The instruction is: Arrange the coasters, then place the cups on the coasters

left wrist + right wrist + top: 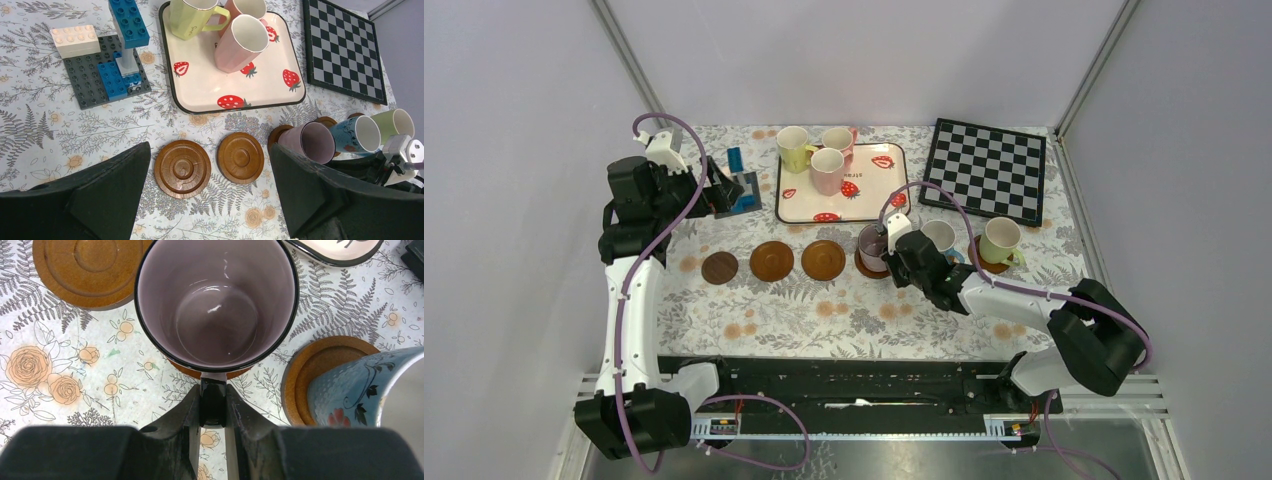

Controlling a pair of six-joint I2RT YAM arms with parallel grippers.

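Observation:
My right gripper is shut on the dark handle of the mauve-grey cup. That cup sits over a coaster; I cannot tell whether it touches it. To its right, the light blue cup and the green cup each stand on a coaster. Three bare coasters lie in a row to the left: a small dark one and two larger ones. My left gripper hangs open above them. Yellow-green, pale pink and pink cups stand on the tray.
The white strawberry tray sits at the back centre. A black-and-white chessboard lies at the back right. A block model on a grey plate stands at the back left, under the left arm.

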